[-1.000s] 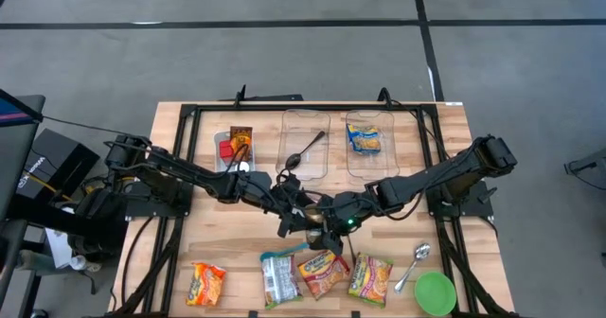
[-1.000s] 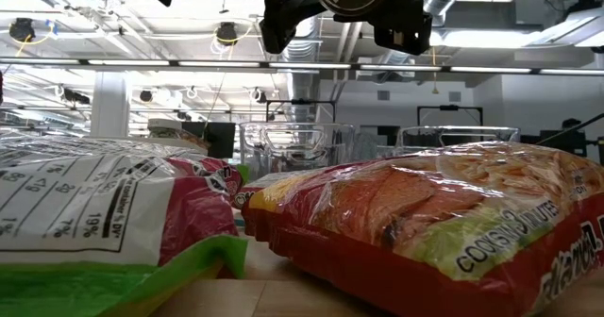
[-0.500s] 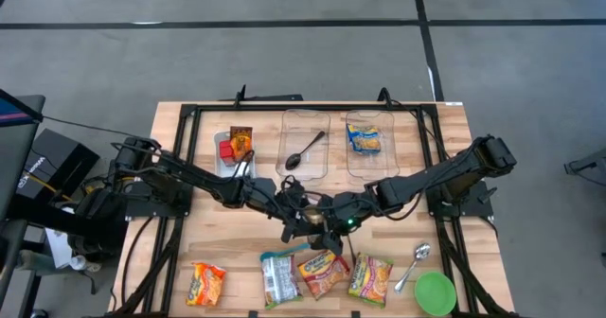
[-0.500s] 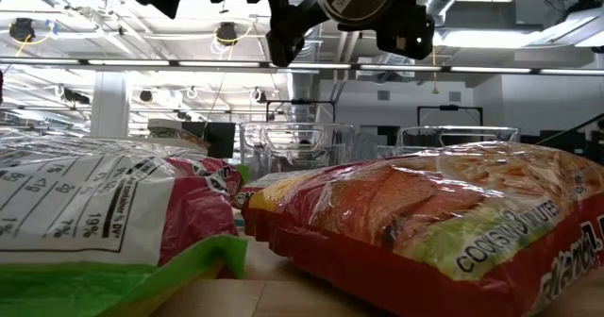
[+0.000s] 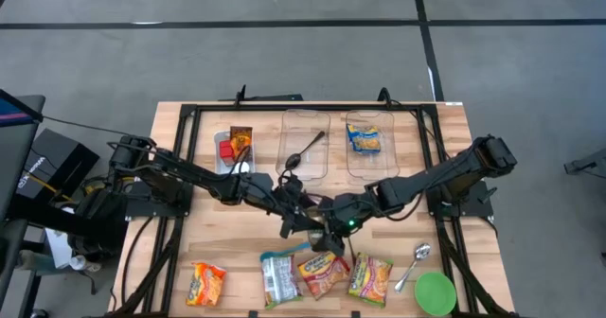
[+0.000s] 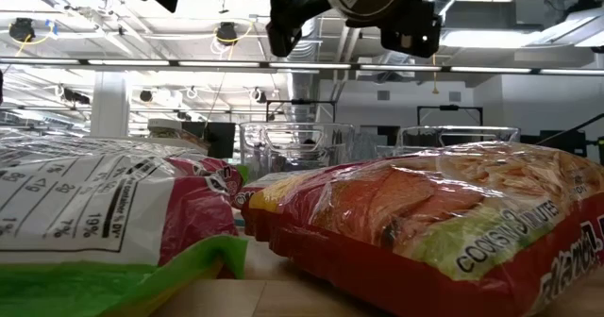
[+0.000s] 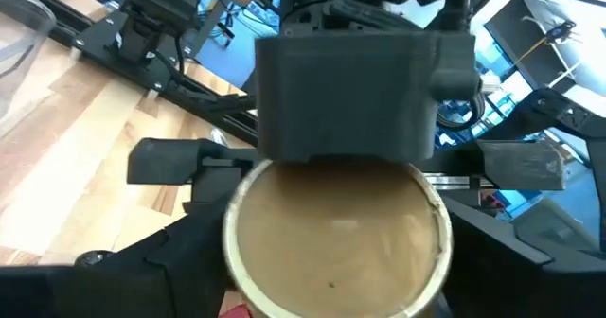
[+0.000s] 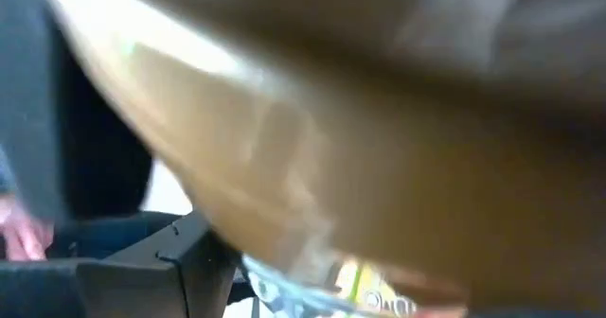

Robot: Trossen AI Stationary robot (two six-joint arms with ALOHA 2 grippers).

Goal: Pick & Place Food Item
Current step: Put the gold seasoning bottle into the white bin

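right gripper [image 5: 328,227] gripped a round tan-topped spice jar [image 7: 336,228], jaws spread wide around it, and kept it lifted over the middle of the table [image 5: 218,242]. left gripper [image 5: 307,220] met it from the opposite side, flanking the same jar; whether it had clamped yet could not be told. over the last second the jar had drifted slightly in the low view while the left arm stayed close, which read as a handover partway through, with the jar not yet set down. below and in front lay the noodle packets [image 5: 322,273]; the clear trays [image 5: 305,119] stood behind, well apart.
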